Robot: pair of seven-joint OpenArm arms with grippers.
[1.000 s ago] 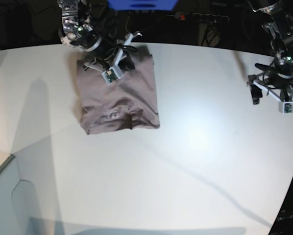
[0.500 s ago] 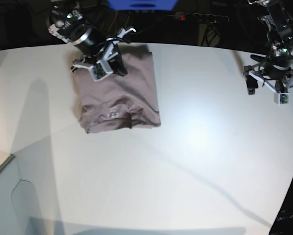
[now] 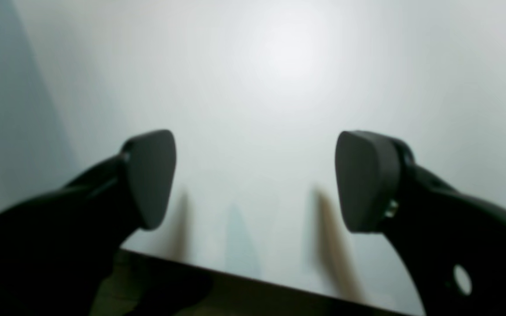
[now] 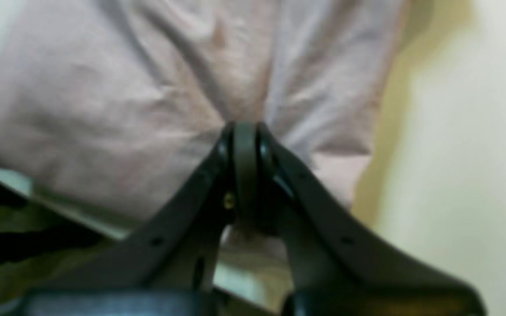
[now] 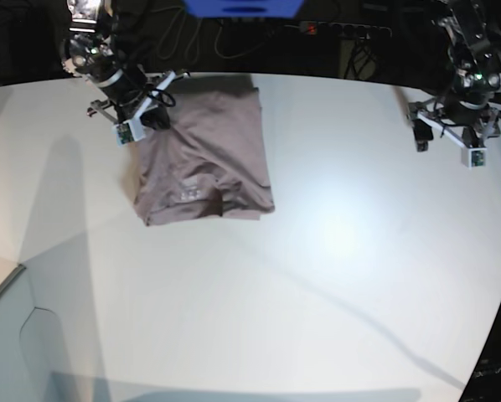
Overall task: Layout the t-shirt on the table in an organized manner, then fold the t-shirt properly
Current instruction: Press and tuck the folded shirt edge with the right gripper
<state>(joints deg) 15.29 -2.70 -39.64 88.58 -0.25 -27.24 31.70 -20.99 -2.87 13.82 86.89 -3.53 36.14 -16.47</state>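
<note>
Up at the far corner, my right claw [image 4: 245,145] is pressed together w/ nothing pinched afaict; the t-shirt [image 5: 204,155] lies folded on the tabletop [image 5: 317,276] just beyond its tips. Left claw [image 3: 255,180] is spread wide over bare tabletop, well apart from it. Imo smooth edges gently, don't drag the stack.

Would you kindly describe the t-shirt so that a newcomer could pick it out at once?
Start from the large smooth white table and look to its far edge, on the base view's left. There lies the folded dusty mauve-grey cotton t-shirt, a wrinkled rectangle beside the right hand. It is the only cloth and the only coloured patch on the white.
</note>
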